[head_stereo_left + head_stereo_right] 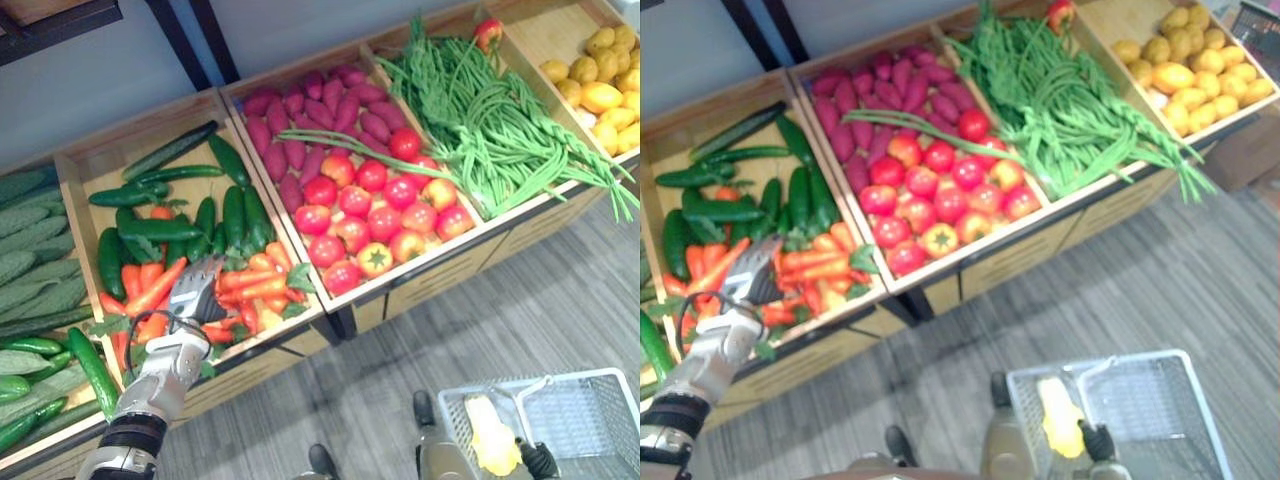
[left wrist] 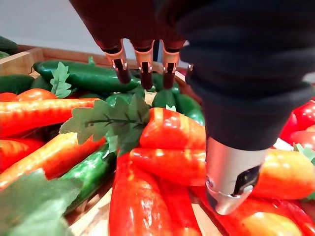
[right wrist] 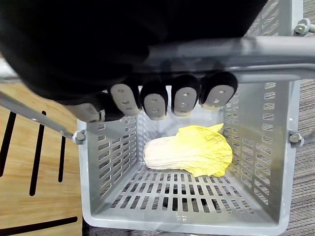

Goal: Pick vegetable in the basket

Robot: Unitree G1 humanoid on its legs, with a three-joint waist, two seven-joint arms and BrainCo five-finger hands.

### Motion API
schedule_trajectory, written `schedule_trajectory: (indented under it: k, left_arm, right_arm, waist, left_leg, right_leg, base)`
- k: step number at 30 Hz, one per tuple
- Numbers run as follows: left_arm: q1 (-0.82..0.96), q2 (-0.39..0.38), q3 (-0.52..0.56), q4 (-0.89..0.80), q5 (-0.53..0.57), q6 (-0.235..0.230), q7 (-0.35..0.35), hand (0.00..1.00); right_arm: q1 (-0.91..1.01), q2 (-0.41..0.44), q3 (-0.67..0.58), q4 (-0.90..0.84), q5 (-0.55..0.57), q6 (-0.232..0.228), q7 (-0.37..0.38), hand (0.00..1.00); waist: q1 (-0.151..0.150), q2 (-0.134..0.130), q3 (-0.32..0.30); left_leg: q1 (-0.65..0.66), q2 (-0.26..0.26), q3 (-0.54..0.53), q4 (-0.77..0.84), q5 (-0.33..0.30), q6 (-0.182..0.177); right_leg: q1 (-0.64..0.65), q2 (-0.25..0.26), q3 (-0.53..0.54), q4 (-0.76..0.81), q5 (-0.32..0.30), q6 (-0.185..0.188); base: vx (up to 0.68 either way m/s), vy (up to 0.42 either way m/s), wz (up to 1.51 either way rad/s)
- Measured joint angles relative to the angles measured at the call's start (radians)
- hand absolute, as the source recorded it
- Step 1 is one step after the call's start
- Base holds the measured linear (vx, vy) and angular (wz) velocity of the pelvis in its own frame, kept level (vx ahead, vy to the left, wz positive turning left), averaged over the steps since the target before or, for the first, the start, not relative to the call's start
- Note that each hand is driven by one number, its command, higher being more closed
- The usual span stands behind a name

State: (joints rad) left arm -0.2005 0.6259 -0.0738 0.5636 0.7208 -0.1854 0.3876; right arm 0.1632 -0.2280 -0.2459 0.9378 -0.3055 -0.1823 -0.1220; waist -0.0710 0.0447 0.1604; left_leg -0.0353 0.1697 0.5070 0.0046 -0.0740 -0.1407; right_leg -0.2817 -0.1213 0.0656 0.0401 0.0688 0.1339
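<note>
My left hand (image 1: pixel 194 292) hovers open just above a pile of orange carrots (image 1: pixel 252 284) at the front of a wooden bin. In the left wrist view its straight fingers (image 2: pixel 142 69) and thumb (image 2: pixel 229 183) hang over the carrots (image 2: pixel 172 130) and their green leaves, holding nothing. At lower right, my right hand (image 3: pixel 162 98) is curled round the grey bar handle (image 3: pixel 268 48) of a grey plastic basket (image 1: pixel 615 388). A pale yellow cabbage (image 3: pixel 189 150) lies on the basket's floor (image 1: pixel 492 436).
Dark cucumbers (image 1: pixel 150 195) fill the back of the carrot bin. Further right are bins of purple sweet potatoes (image 1: pixel 310 115) with red tomatoes (image 1: pixel 370 210), long green beans (image 1: pixel 480 120) and yellow fruit (image 1: pixel 605 70). Grey floor lies before the stand.
</note>
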Motion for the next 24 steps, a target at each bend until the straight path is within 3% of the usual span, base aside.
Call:
schedule_trajectory:
  k: [13, 14, 24]
  left_arm:
    - [-0.036, -0.037, 0.0, 0.065, 0.001, 0.022, 0.003, 0.0]
    - [-0.053, -0.037, 0.004, 0.073, 0.0, 0.025, 0.007, 1.0]
    - [-0.131, -0.057, 0.075, 0.087, -0.001, 0.081, 0.046, 1.0]
  right_arm:
    - [-0.028, -0.003, 0.019, -0.022, 0.0, 0.003, -0.004, 1.0]
    - [-0.031, -0.001, 0.022, -0.029, 0.0, 0.001, -0.003, 1.0]
    - [-0.046, -0.001, 0.038, -0.069, 0.0, -0.001, -0.002, 1.0]
  waist:
    - [0.018, -0.008, 0.032]
    - [0.022, -0.016, 0.038]
    - [0.019, -0.027, 0.071]
  left_leg:
    - [-0.025, 0.006, 0.041, 0.006, -0.005, -0.008]
    - [-0.03, 0.01, 0.053, 0.013, -0.009, -0.012]
    - [-0.067, 0.039, 0.081, 0.073, -0.027, -0.019]
  right_leg:
    - [-0.051, 0.013, 0.038, 0.012, 0.004, 0.005]
    - [-0.061, 0.018, 0.049, 0.017, 0.008, -0.001]
    - [-0.082, 0.039, 0.084, -0.004, 0.041, -0.007]
  base:
    - [0.02, -0.012, -0.08]
    - [0.0, -0.016, -0.17]
    - [-0.03, -0.047, -0.1]
